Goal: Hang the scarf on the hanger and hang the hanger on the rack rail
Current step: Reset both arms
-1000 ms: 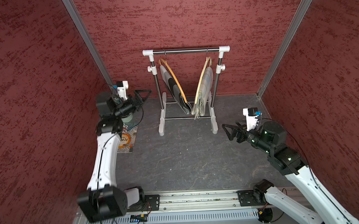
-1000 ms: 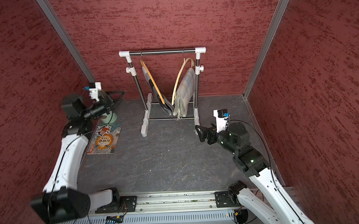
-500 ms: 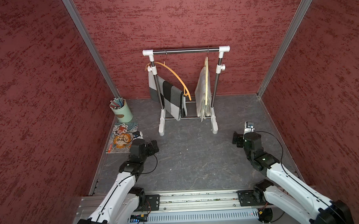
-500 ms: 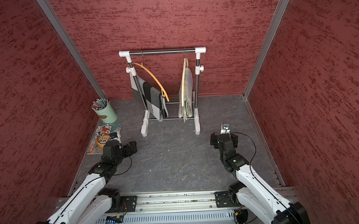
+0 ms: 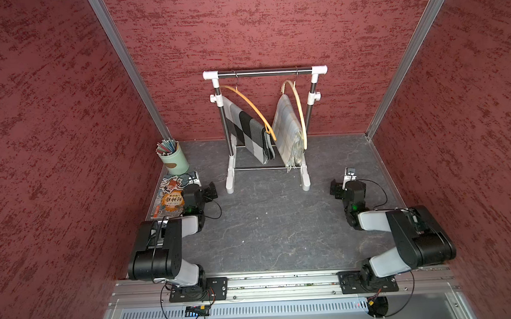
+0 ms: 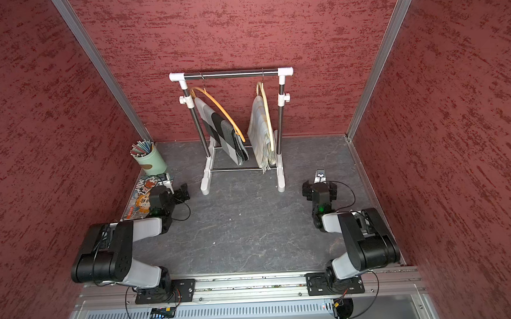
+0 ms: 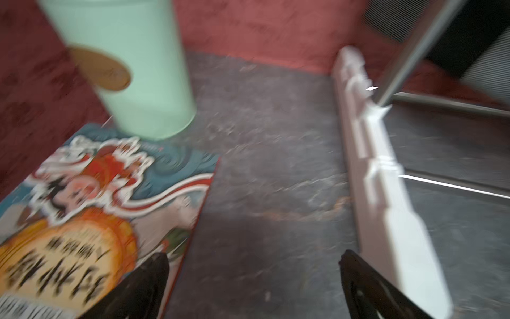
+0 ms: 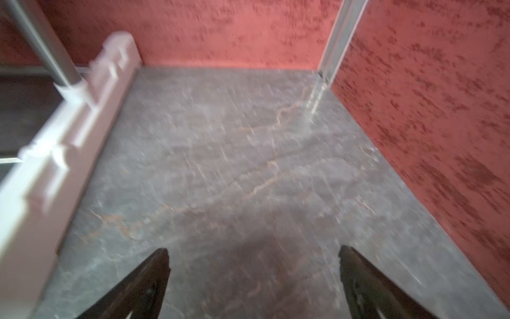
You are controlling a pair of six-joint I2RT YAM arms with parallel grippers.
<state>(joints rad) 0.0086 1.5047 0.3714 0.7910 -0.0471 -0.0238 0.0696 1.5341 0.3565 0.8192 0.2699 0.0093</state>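
Scarf hangs on hanger; left hand, right hand spread wide, empty.

Ahead of the left gripper, open floor is flanked by book and cup on its left and rack foot on its right. Ahead of the right gripper, floor is bounded by second rack foot and wall.

A checked grey scarf drapes over a tilted orange hanger; a pale scarf hangs on the second hanger.
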